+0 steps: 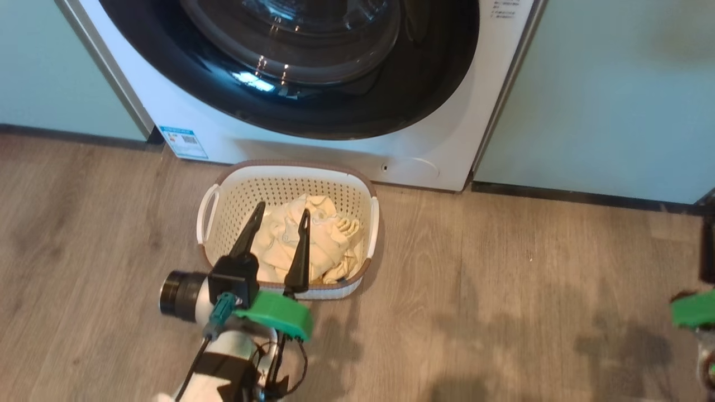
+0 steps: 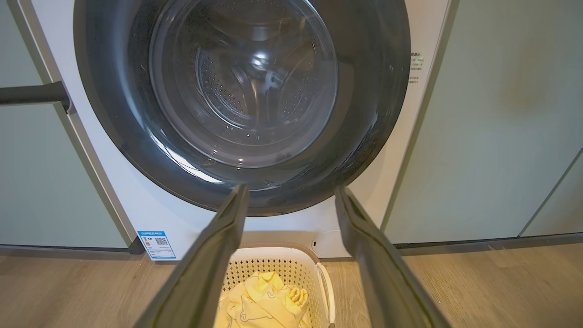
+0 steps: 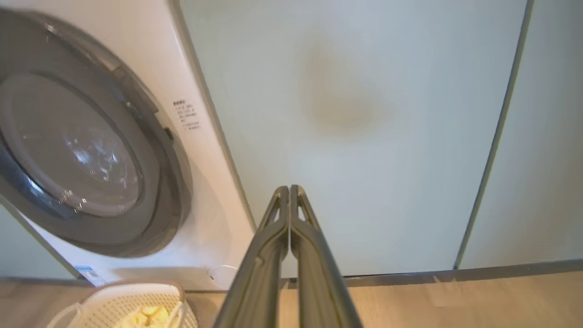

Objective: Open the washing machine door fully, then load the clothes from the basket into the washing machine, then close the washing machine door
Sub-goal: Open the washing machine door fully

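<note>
The washing machine (image 1: 447, 139) is white with a glossy black washing machine door (image 1: 424, 84) and a small blue sticker (image 1: 184, 142) at centre left, the perforated cream basket (image 1: 246, 195) has a brown rim (image 1: 296, 163) and white handles (image 1: 208, 215), the clothes (image 1: 318, 245) are pale cream-yellow, the cabinets (image 1: 614, 84) pale green, and the floor (image 1: 503, 279) grey-brown woodgrain.

Home laundry nook, domestic scale. 1 white front-loading washing machine (image 1: 447, 145) with round glossy black door (image 1: 391, 84), built in flush between pale green flat-front cabinets (image 1: 603, 95). Grey-brown wood-plank floor (image 1: 503, 268), dark skirting strip (image 1: 586, 196) under cabinets. Small cream perforated plastic basket (image 1: 290, 166) of pale cream-yellow clothes (image 1: 324, 240) on floor just before machine. Blue QR-code sticker (image 1: 183, 141) on machine's lower corner.
</note>
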Controlling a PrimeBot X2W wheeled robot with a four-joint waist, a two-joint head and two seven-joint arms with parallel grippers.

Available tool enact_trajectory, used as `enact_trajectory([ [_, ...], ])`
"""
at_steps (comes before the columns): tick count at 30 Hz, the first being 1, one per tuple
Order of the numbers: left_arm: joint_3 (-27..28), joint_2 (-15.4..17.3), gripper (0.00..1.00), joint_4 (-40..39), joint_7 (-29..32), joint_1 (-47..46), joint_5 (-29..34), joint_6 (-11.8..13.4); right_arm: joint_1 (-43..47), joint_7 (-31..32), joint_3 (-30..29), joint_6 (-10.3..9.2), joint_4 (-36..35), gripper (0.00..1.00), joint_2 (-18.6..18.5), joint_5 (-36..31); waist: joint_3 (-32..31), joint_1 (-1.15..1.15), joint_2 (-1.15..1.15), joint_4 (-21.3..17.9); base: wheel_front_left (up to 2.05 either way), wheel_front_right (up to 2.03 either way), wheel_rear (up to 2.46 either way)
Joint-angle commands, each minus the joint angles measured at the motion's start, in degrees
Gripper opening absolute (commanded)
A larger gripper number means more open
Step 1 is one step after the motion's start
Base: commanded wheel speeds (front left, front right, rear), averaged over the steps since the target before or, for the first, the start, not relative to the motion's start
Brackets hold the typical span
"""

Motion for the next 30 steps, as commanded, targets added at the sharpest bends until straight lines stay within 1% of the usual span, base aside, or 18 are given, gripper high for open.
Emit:
enact_trajectory([
  [1,1.6,0.4,1.00,-2.2,-0.8,-2.8,0.3,0.3,-3.4,-0.2,0.4,-0.19,-1.1,0.00,-0.1,3.4,0.8,-0.01,0.00,0.4,0.00,0.00,0.00],
  [3,1.4,0.4,1.00,-2.3,-0.8,-3.5,0.4,0.4,-5.3,0.6,-0.1,-0.19,0.2,0.00,0.0,8.7,1.6,-0.01,0.00,0.7,0.00,0.00,0.00],
  [7,0.8,0.3,1.00,-2.4,-0.8,-4.8,0.6,0.5,-9.5,4.7,-2.0,-0.19,2.2,0.00,1.1,25.0,3.1,-0.01,0.00,1.5,0.00,0.00,0.00],
  [11,0.3,0.2,1.00,-2.6,-0.8,-5.9,0.7,0.8,-14.2,12.2,-5.2,-0.19,3.6,0.00,2.1,43.1,4.7,-0.01,0.00,2.2,0.00,0.00,0.00],
  [13,0.0,0.1,1.00,-2.7,-0.8,-6.4,0.7,0.9,-16.6,16.6,-6.4,-0.19,4.7,0.00,2.3,50.1,5.5,-0.01,0.00,2.6,0.00,0.00,0.00],
  [16,-0.6,0.1,1.00,-2.9,-0.8,-7.2,0.6,1.0,-20.3,22.4,-8.1,-0.19,6.9,0.00,2.5,57.9,6.8,-0.01,0.00,3.2,0.00,0.00,0.00],
  [19,-1.0,0.1,1.00,-3.0,-0.8,-7.9,0.6,1.1,-24.3,27.0,-9.1,-0.19,9.5,0.00,2.5,62.9,7.9,-0.01,0.00,3.9,0.00,0.00,0.00],
  [22,-1.6,0.0,1.00,-3.1,-0.8,-8.7,0.5,1.3,-28.4,30.3,-9.0,-0.19,11.7,0.00,2.1,65.0,9.0,-0.01,0.00,4.5,0.00,0.00,0.00],
  [30,-3.2,0.0,1.00,-3.4,-0.8,-10.3,-0.2,1.9,-38.4,36.3,-6.1,-0.19,16.1,0.00,1.8,66.2,11.3,-0.01,0.00,6.1,0.00,0.00,0.00],
])
